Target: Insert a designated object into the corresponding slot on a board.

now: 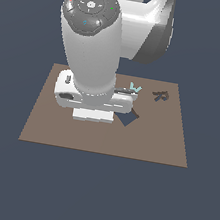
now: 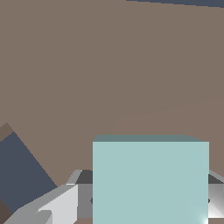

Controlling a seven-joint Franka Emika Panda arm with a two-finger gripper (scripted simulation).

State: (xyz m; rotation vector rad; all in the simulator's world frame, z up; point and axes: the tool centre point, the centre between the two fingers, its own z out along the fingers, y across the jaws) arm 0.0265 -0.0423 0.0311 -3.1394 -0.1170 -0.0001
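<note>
Filling the near part of the wrist view, the light teal square block (image 2: 150, 181) sits between the grey fingers (image 2: 52, 205) of our pincer (image 2: 144, 201), which looks clamped on it from both flanks, one finger showing on each side of the block. We judge the block to be rigid and light, with flat, smooth faces and crisp edges; such a piece will not deform under the grip, but smooth sides can slide if we squeeze weakly or hold it off-centre. Holding it across two opposite flat sides, near the middle, seems the sound choice, and that appears to be how we have it now. Beyond the block lies the brown board (image 2: 109, 65), and the dark navy slot (image 2: 19, 175) shows to one side of the pincer, apart from the block, so the block is not yet over the hole. In the exterior view the arm hides the block entirely; we see the diamond-turned slot (image 1: 129, 118) just beside the hand, on the board (image 1: 53, 128). Since the slot is turned, we expect the block's corners must be rotated to match before lowering, or its stiff edges will catch on the rim.
</note>
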